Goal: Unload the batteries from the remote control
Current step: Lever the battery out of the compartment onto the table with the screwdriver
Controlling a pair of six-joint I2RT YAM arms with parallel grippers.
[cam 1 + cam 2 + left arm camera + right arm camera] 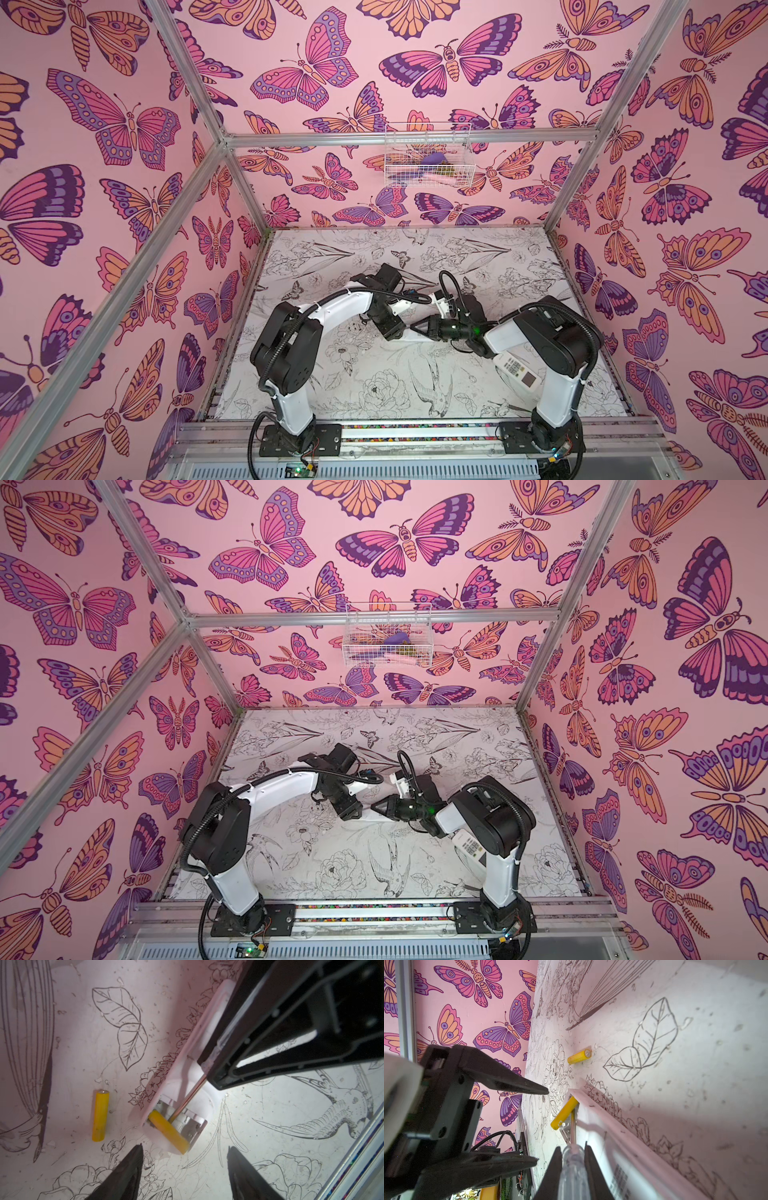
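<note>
On the worktop [72, 1053] the white remote [180, 1076] lies back-up, battery bay [185, 1124] open. The right fingers [551, 1172] clamp the screwdriver [572, 1169], its tip in the bay, seemingly to lever out a yellow battery [168, 1131] that sits tilted there. The left fingers [128, 1169] stand parted and empty close by, likely ready to take it. A second yellow battery [100, 1115] lies loose beside the remote
</note>
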